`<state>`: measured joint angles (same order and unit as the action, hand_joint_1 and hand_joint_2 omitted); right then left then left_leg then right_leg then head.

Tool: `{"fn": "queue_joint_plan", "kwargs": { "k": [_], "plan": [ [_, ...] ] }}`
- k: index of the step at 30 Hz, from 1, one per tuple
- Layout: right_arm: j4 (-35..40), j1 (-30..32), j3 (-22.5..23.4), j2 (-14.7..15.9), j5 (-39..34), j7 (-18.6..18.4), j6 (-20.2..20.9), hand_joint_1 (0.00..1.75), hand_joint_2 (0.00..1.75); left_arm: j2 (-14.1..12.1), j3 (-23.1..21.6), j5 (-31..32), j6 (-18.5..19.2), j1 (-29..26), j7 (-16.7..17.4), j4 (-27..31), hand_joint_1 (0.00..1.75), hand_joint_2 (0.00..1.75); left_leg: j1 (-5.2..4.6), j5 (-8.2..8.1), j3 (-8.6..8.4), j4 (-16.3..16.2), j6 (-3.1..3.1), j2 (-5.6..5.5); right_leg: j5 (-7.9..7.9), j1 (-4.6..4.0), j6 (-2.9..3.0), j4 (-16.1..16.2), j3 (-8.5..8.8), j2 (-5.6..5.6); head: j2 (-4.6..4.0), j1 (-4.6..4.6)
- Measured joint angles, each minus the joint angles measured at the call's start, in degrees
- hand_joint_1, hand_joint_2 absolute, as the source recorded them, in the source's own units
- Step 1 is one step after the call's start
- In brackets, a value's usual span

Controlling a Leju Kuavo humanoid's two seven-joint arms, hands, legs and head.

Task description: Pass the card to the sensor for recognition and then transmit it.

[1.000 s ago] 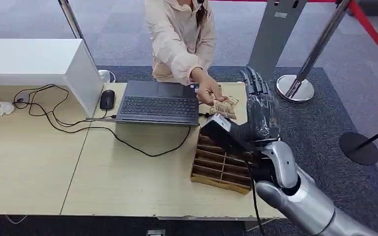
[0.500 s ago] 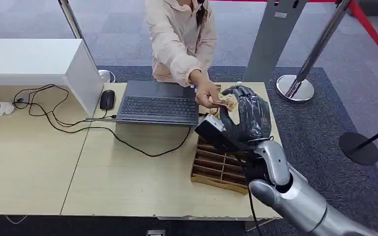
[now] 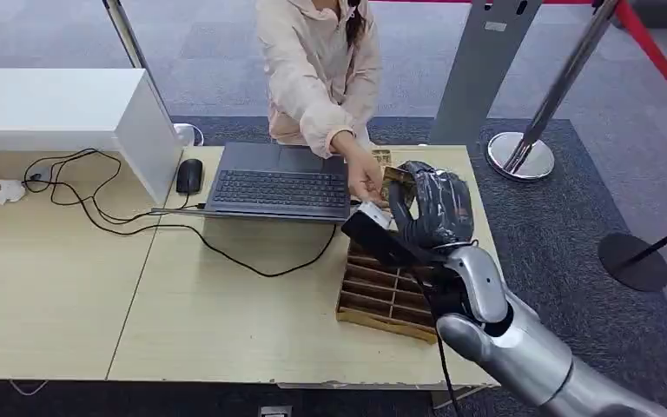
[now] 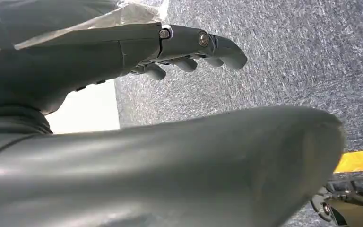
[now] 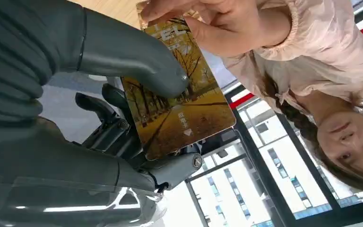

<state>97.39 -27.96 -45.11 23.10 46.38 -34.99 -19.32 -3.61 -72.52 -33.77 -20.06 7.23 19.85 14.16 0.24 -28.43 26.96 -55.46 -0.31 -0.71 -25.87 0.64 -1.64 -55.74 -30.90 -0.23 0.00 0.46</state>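
Two hands are on the glossy rectangular card printed with yellow autumn trees [image 5: 179, 111] at this moment: my right hand [image 3: 434, 208], and the hand of the person in the pale pink jacket [image 3: 365, 178] across the desk. In my right wrist view my thick grey thumb [image 5: 137, 59] presses on the card's printed face while my dark fingers [image 5: 123, 137] curl up behind it, so I judge I have it pinched; the person's fingers are pinching one end of it too. From my head view the card [image 3: 395, 178] sits just above the far end of the slotted wooden organiser tray [image 3: 382, 300], beside the dark grey open laptop [image 3: 280, 182] on the light wooden desk [image 3: 182, 304].

As I read it, the task is at its very start: the handover is under way but not complete, since the person has not let go. Everything after that is left — carrying the card to the sensor, holding it there for recognition, then passing it on. I cannot tell from these views which object is the sensor.

My left hand [image 4: 170, 47] hangs over grey carpet, its fingers apart and only lightly bent, holding nothing.
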Motion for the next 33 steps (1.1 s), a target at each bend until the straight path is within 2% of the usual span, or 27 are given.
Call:
{"fn": "queue_joint_plan", "kwargs": {
  "k": [15,18,22,27,33],
  "plan": [
    [-0.07,-0.11,0.19,0.41,0.52,-0.65,-3.08,1.75,1.75,0.00,0.00,0.15,-0.13,-0.02,0.17,0.00,0.00,0.00,-0.01,0.00,-0.02,0.00,0.00,0.00,0.00,0.00,0.00,0.00,0.00,0.00,0.00,0.02],
    [2.05,-0.11,1.53,1.68,2.03,-2.18,-5.03,1.75,1.75,-0.02,0.00,-0.02,-0.28,-0.12,0.54,0.00,0.00,0.00,-0.03,0.00,-0.04,-0.01,0.00,0.00,0.00,0.00,0.00,0.00,0.00,0.00,0.00,0.00],
    [6.66,0.04,4.39,4.39,5.33,-4.35,-5.33,1.75,1.75,-0.02,0.02,-0.22,-0.39,-0.24,0.94,0.00,0.00,0.00,-0.07,0.00,-0.05,-0.01,0.00,0.01,0.00,0.00,0.00,0.01,-0.01,0.00,0.00,0.02],
    [13.13,2.30,8.78,7.28,10.84,-4.66,-3.19,1.75,1.75,0.00,0.15,-0.52,-0.44,-0.49,1.09,0.00,0.00,0.00,-0.07,-0.01,-0.06,-0.02,0.00,0.01,0.00,0.01,0.00,0.01,-0.01,0.01,0.00,-0.02],
    [19.47,5.06,13.09,9.64,14.09,-4.72,-1.53,1.75,1.75,0.00,0.20,-0.63,-0.52,-0.54,1.11,0.00,0.00,0.00,-0.05,-0.01,-0.09,-0.02,0.00,0.02,0.00,0.00,0.00,0.01,0.00,0.02,0.00,0.00]
  ]
}}
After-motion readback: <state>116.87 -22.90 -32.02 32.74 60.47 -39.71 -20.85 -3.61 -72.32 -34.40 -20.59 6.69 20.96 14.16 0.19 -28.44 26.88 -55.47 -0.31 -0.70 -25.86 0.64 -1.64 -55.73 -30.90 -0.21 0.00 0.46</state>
